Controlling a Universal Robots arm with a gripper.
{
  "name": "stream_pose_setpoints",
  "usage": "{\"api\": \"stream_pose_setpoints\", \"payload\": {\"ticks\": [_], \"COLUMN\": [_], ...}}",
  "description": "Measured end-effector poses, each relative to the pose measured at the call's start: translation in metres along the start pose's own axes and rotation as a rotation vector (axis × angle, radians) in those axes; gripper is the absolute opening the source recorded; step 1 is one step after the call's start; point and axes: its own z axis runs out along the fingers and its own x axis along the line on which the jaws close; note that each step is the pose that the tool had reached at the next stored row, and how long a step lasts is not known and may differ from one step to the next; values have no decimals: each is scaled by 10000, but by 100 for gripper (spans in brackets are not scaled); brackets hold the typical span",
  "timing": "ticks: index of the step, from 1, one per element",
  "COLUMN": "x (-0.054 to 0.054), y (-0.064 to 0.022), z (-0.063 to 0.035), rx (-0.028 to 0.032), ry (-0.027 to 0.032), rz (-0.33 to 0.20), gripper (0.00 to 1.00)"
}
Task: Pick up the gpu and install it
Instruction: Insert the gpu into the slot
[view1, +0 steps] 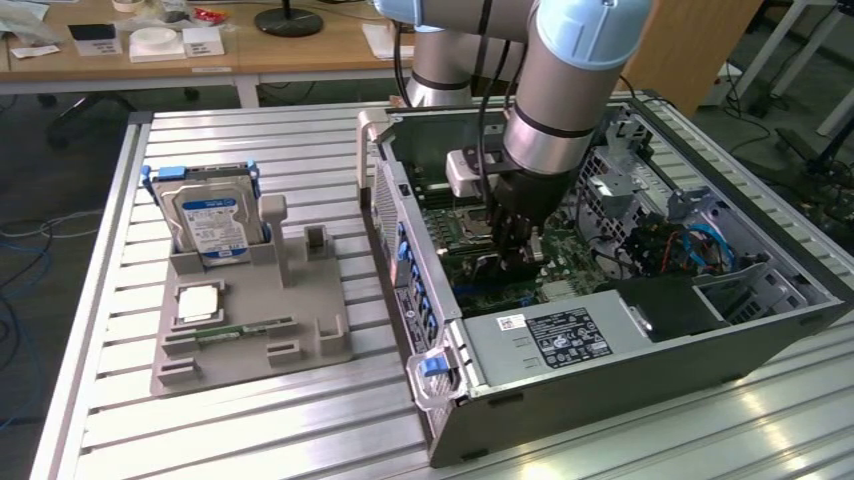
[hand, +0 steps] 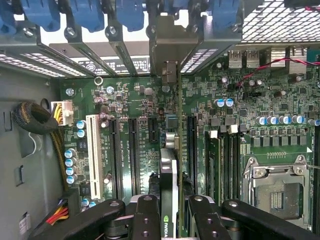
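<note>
The gpu (hand: 169, 165) shows edge-on in the wrist view, a thin card with a silver bracket end toward the case's rear slot openings. My gripper (hand: 170, 202) is shut on it, with black fingers (hand: 146, 215) on both faces. The card stands upright over the green motherboard (hand: 130, 100), in line with the black expansion slots (hand: 136, 150); whether it is seated I cannot tell. In the exterior view the gripper (view1: 514, 240) reaches down inside the open computer case (view1: 441, 400) with the gpu (view1: 523, 262) under it.
A grey parts holder (view1: 254, 330) on the slatted table carries a silver hard drive (view1: 214, 220) and a narrow memory stick (view1: 247, 328). Inside the case are the power supply (view1: 574, 335), the CPU socket (hand: 275, 195), cable bundles (hand: 35, 120) and blue slot latches (hand: 90, 12).
</note>
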Motion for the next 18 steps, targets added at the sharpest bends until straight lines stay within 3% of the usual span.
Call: {"api": "stream_pose_setpoints", "payload": {"ticks": [7, 18], "x": [3, 3], "y": [27, 45], "z": [8, 33], "rx": [53, 68], "ry": [-7, -25], "rz": [-11, -13], "gripper": [27, 27]}}
